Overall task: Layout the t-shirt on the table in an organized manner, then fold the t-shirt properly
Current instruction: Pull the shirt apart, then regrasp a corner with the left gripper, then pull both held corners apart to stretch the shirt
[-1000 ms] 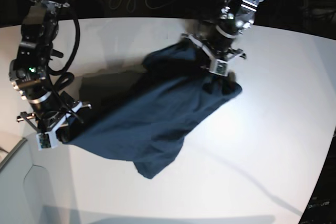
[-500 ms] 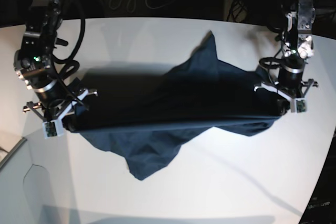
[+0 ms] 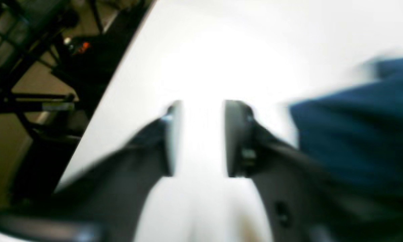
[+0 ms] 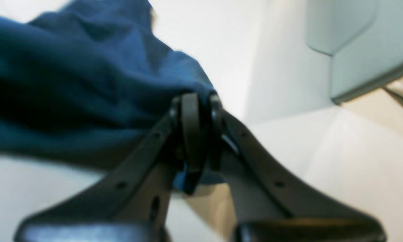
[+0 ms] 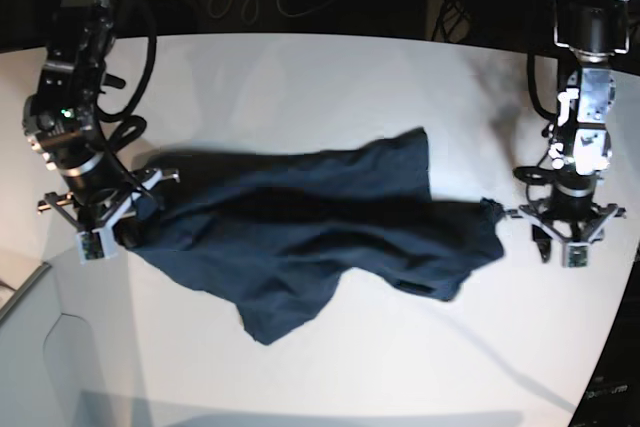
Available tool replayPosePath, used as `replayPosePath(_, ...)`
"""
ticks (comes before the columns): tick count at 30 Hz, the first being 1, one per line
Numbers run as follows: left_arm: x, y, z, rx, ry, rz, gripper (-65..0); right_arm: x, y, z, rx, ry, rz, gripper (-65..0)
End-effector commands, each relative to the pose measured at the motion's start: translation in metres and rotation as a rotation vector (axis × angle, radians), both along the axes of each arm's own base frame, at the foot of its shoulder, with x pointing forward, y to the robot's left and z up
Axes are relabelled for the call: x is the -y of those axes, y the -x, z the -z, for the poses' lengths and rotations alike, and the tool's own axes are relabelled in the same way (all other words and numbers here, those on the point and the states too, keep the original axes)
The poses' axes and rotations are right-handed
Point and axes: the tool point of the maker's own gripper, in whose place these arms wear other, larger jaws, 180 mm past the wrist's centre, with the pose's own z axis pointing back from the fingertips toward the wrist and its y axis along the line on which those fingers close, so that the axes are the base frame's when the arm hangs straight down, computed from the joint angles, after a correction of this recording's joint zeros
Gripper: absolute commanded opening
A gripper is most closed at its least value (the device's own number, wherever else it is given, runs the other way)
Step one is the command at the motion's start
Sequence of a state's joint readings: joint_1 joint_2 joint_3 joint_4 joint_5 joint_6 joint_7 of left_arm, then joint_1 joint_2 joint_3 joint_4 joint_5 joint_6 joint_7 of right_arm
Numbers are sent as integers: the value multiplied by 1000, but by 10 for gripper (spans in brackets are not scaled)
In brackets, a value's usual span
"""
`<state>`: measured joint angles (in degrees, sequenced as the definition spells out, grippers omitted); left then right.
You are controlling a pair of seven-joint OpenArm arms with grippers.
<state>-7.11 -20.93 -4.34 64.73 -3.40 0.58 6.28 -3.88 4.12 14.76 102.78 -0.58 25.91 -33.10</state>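
Shirt: the t-shirt is dark navy, soft and matte, lying crumpled in a long irregular band across the middle of the table, with folds and shadowed creases along its length. 1 peak of cloth rises toward the far side near its right end, and 1 rounded lobe hangs toward the near edge.
Table: the table is smooth matte white with a curved far edge, much wider than the shirt.
Right gripper: the right gripper has black, curved, smooth fingers; the jaws are clamped together on a bunched edge of the shirt, a small tuft of navy cloth showing between and below the tips. In the base view it sits at the shirt's left end.
Left gripper: the left gripper has the same black fingers with flat inner pads; the jaws stand apart with only bare white table seen between them, holding nothing. The view is blurred.
Shirt beside left gripper: blue cloth lies just to 1 side of the left fingers in the wrist view; in the base view the shirt's right tip ends near that gripper, apart from it.
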Motion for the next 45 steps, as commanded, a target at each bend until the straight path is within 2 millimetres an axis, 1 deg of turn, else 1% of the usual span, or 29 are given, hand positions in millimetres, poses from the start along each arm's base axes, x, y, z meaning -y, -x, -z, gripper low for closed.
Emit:
replayPosePath(1, 7, -12, -13, 45, -29, 38, -351, -2, -7, -16, 64, -11, -5, -650)
replayPosePath(2, 12, -10, -5, 26, -36, 47, -314, -5, -8, -16, 64, -20, -4, -650)
replayPosePath(3, 18, -10, -2, 22, -31, 52, -286, -6, -9, -17, 68, -27, -4, -650)
replayPosePath(4, 22, -10, -4, 34, -18, 47, -267, -6, -9, -16, 67, -26, -3, -650)
replayPosePath(6, 26, -4, -9, 61, 9, 33, -267, -6, -10, -18, 70, -26, -3, -650)
replayPosePath(7, 29, 4, -8, 64, 22, 28, -267, -7, -10, -17, 70, -28, -3, -650)
replayPosePath(9, 44, 17, -13, 88, 47, 39, -269, -12, -10, -17, 70, -41, -8, -650)
replayPosePath(12, 76, 50, -8, 83, 95, 74, -269, -16, -10, -16, 69, -47, -11, -650)
replayPosePath(14, 112, 75, 1, 59, 152, 115, -269, -16, -9, -15, 66, -49, -11, -650)
replayPosePath(16, 145, 100, 15, 11, 200, 163, -269, -19, -8, -13, 61, -50, -19, -650)
replayPosePath(19, 184, 124, 32, -50, 256, 224, -267, -21, -8, -13, 61, -50, -23, -650)
replayPosePath(20, 191, 128, 36, -64, 269, 231, -267, -21, -8, -13, 60, -50, -23, -650)
replayPosePath(21, 196, 131, 42, -79, 279, 232, -267, -21, -8, -13, 60, -50, -23, -650)
replayPosePath(24, 203, 139, 61, -130, 301, 215, -266, -21, -7, -12, 56, -50, -23, -650)
replayPosePath(26, 206, 142, 67, -146, 313, 208, -266, -21, -3, -8, 47, -51, -24, -650)
replayPosePath(30, 206, 145, 76, -168, 312, 202, -266, -20, -2, -7, 46, -49, -24, -650)
replayPosePath(34, 210, 133, 80, -169, 320, 198, -266, -19, -1, -7, 43, -46, -23, -650)
replayPosePath(37, 212, 128, 87, -183, 319, 198, -266, -17, 2, -3, 29, -45, -17, -650)
replayPosePath(40, 222, 122, 94, -196, 343, 191, -266, -19, 9, 4, 12, -45, -23, -650)
replayPosePath(42, 226, 121, 97, -204, 347, 197, -271, -18, 12, 6, 4, -45, -21, -650)
replayPosePath(43, 228, 121, 98, -206, 353, 196, -280, -18, 15, 10, -6, -45, -19, -650)
replayPosePath(44, 229, 121, 98, -207, 358, 192, -310, -18, 18, 13, -16, -45, -20, -650)
replayPosePath(45, 230, 121, 98, -208, 362, 191, -354, -18, 20, 14, -20, -45, -20, -650)
